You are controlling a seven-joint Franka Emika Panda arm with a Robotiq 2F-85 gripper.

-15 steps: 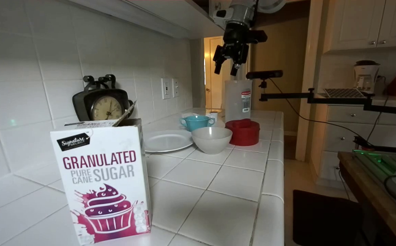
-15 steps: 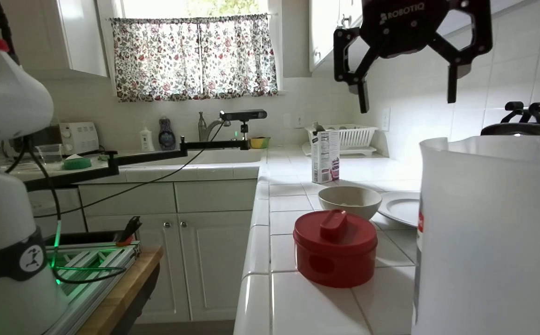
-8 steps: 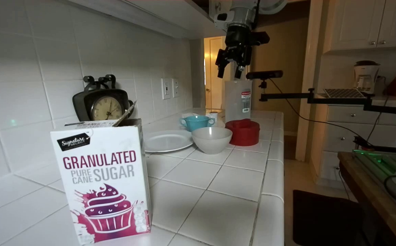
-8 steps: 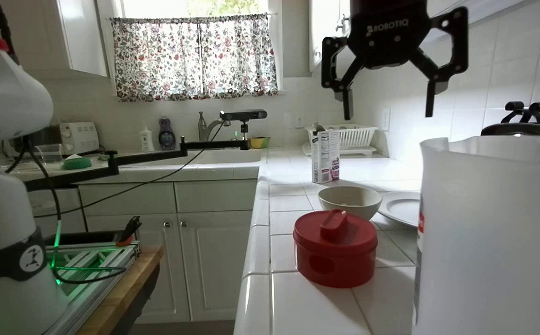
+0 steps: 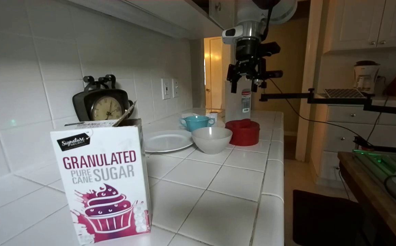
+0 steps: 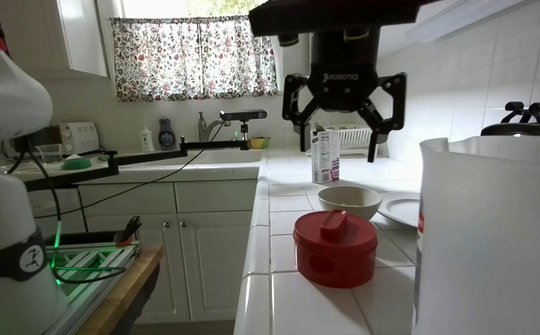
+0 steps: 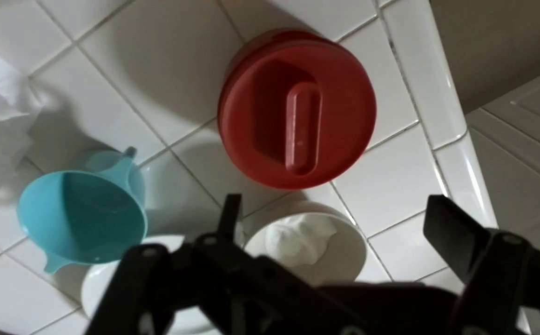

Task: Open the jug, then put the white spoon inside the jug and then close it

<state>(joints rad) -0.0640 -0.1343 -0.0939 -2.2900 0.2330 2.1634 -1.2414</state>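
Note:
The jug, a tall clear plastic pitcher, stands upright and uncovered on the counter in both exterior views. Its round red lid with a raised grip rests separately on the tiles in both exterior views. The lid also shows in the wrist view, above and apart from my fingertips. My gripper is open with nothing between its fingers, in the air above the lid and bowl area in both exterior views and in the wrist view. The white spoon is not visible.
A white bowl holding a white lump stands close beside the lid. A turquoise two-handled cup, a white plate, a sugar box and a dark clock share the counter. A camera arm lies beyond the counter edge.
My gripper has come down and turned more upright; it moved right in an exterior view where the sugar box is near, and left, away from the jug, where the jug is near. It stayed open.

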